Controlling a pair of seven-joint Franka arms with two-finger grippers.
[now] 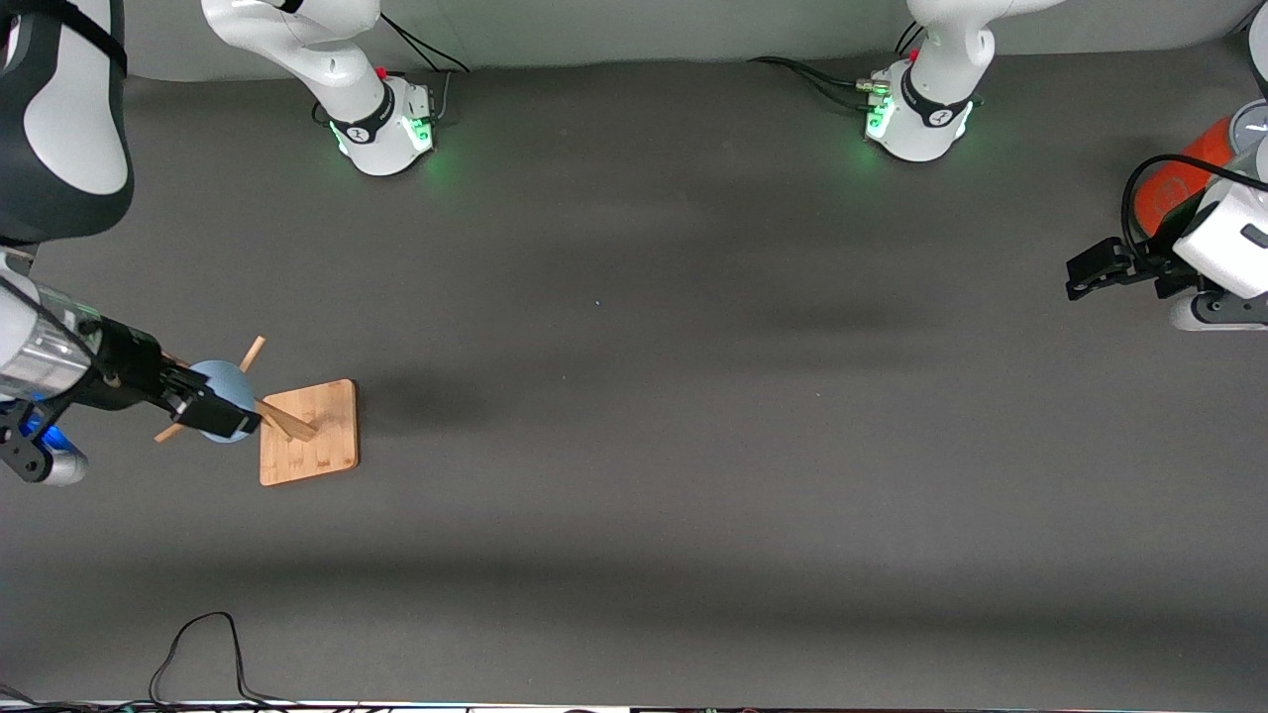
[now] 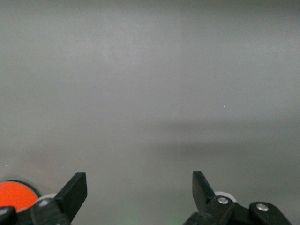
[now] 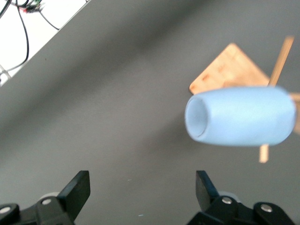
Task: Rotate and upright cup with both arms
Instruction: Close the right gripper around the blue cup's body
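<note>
The light blue cup (image 1: 226, 380) lies on its side on a peg of a wooden rack (image 1: 308, 432) at the right arm's end of the table. In the right wrist view the cup (image 3: 239, 116) shows its closed bottom, with the rack's base (image 3: 229, 70) and a peg (image 3: 280, 58) beside it. My right gripper (image 1: 220, 408) is over the cup and partly hides it. It is open (image 3: 143, 187), and its fingers are apart from the cup. My left gripper (image 1: 1078, 277) waits open (image 2: 139, 187) over the left arm's end of the table.
A large orange cylinder (image 1: 1184, 178) stands by the left arm's wrist and shows in the left wrist view (image 2: 16, 194). A black cable (image 1: 198, 644) loops at the table's edge nearest the camera.
</note>
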